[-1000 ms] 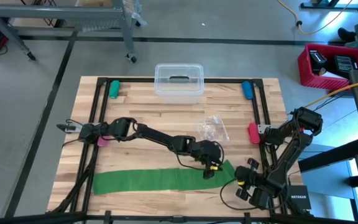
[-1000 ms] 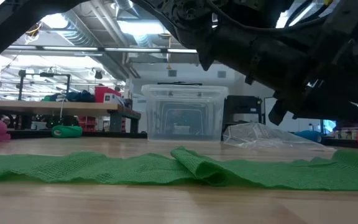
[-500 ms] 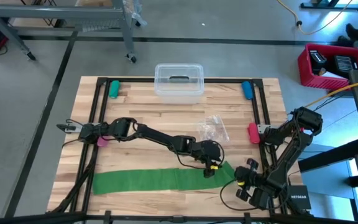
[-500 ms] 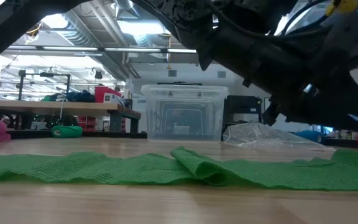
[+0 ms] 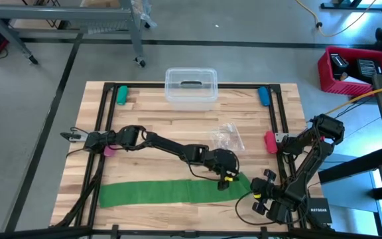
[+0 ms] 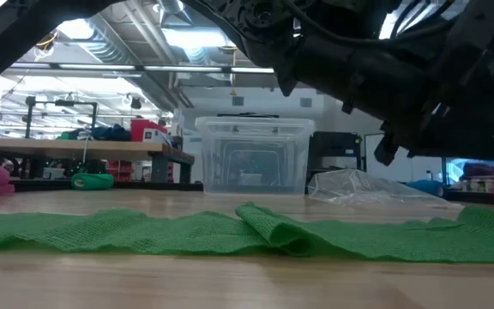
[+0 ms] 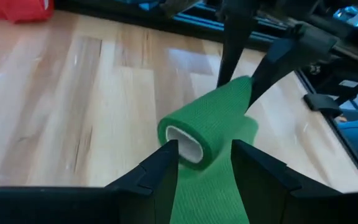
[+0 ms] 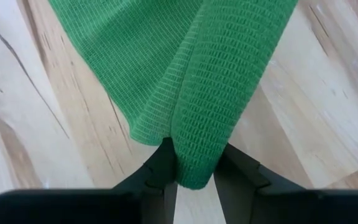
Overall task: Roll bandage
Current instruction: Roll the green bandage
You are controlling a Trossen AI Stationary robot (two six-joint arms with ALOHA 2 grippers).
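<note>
The bright green bandage [image 5: 158,192] lies flat along the table's near side, and a small ridge [image 6: 268,227] crosses it midway. Its right end is wound into a short roll [image 7: 213,118] with a white core, raised off the wood. My left gripper [image 5: 227,180] reaches in from the left, fingers on either side of the roll's near end. My right gripper [image 5: 256,192], at the near right corner, is shut on the bandage's right end. In the left wrist view its dark fingers [image 7: 235,50] come down behind the roll. My left gripper [image 7: 202,149] is open around the roll's near end [image 7: 188,142], one finger [image 7: 166,158] on each side. The fingers slant down from the table's left and lie along the roll. The roll sits tilted, with the loose strip [image 7: 207,193] running down from it. My right gripper [image 8: 194,168] pinches the bandage's gathered right end [image 8: 188,163] between its two fingers, which slant steeply down. Several layers meet there: a flat sheet [image 8: 123,68] and a thicker wound band [image 8: 235,81]. Both spread away from the fingers over the wood.
A clear plastic box [image 5: 191,86] stands at the far middle, and a crumpled clear bag [image 5: 227,138] lies behind the left gripper. A green cylinder [image 5: 121,95], a blue one [image 5: 263,96] and a red one [image 5: 270,141] lie along the black frame rails [image 5: 101,133].
</note>
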